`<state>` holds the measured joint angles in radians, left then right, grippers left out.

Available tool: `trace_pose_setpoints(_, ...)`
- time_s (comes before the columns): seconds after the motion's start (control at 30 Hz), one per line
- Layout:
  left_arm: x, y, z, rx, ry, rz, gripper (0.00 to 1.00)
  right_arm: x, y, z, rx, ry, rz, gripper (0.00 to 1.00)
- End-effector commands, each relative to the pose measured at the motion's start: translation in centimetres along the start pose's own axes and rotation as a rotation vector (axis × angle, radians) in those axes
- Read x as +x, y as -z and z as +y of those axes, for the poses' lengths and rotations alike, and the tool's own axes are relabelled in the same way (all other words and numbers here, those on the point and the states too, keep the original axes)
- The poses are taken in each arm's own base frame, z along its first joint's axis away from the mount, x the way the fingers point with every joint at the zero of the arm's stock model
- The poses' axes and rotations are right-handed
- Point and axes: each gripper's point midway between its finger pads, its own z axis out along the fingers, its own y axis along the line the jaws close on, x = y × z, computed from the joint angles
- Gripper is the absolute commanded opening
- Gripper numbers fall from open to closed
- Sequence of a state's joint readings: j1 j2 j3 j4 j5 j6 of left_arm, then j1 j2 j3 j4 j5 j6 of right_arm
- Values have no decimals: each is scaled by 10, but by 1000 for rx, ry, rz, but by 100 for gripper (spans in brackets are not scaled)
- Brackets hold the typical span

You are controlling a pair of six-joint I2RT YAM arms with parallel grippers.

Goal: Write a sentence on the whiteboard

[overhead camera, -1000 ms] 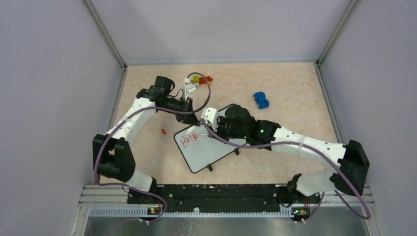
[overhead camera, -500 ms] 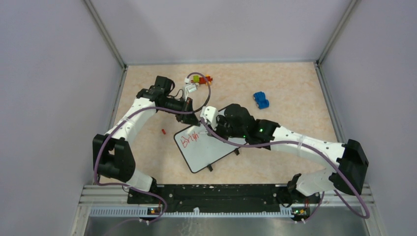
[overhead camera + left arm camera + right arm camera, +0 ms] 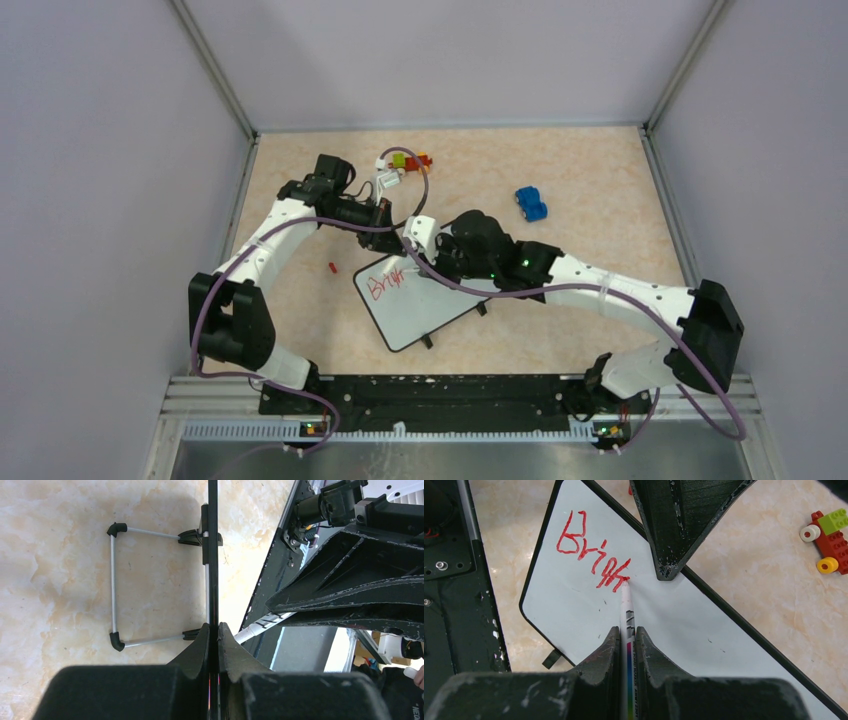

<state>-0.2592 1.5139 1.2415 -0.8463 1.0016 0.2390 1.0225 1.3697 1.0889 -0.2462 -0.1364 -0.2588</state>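
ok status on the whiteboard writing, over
Left gripper shut on the whiteboard edge. Right gripper shut on the marker, tip at the end of the sentence, partly written. Toy bricks and blue car off the board.

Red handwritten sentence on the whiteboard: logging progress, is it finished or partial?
Partial: the red handwritten sentence reads only roughly "Brigh"; the white dark-framed whiteboard otherwise looks blank.
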Motion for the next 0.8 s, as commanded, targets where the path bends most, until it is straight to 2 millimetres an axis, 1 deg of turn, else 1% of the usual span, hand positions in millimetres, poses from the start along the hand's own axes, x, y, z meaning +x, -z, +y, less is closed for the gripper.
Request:
trace_pose_setpoints(0.0, 6, -1, -10, 35, 9, 17, 0, -26, 6, -20, 68, 3, -63, 0)
trace_pose_setpoints(0.2, 5, -1, -9, 35, 8, 17, 0, -19, 17, -32, 104, -5, -54, 0)
trace_pose_setpoints(0.3, 6, -1, -9, 34, 12, 18, 0, -15, 19, -33, 109, -9, -48, 0)
trace_pose_setpoints(0.37, 6, -1, -8, 31, 12, 19, 0, -14, 19, -31, 103, -11, -48, 0)
trace_pose_setpoints(0.5, 4, -1, -9, 33, 12, 16, 0, -18, 19, -29, 83, -10, -58, 0)
trace_pose_setpoints(0.77, 4, -1, -9, 35, 12, 17, 0, -33, 19, -9, 4, 14, -95, 0)
